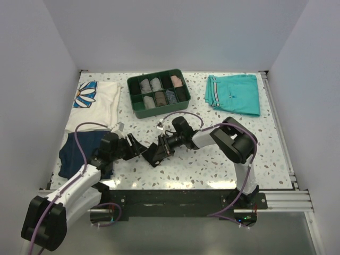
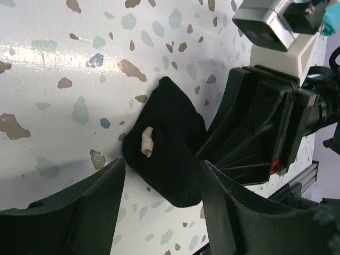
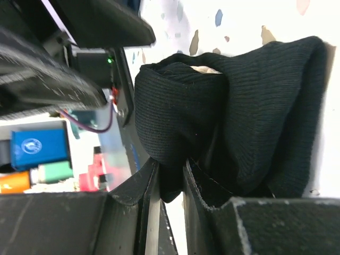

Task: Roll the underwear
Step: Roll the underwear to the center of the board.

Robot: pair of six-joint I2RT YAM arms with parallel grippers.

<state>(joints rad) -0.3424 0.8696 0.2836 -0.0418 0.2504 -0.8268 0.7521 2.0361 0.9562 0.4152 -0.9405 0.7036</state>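
We find no words, numbers or brand names that we can read in any view. The nearest thing is a blue box point(image 3: 33, 147) at the left edge of the right wrist view. It bears a round white emblem, too blurred for us to make out.

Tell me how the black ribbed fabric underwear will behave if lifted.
Probably floppy: the black ribbed fabric underwear folds and sags around the right gripper pinching it. Likely light, being thin cloth; its loose roll may unfurl.
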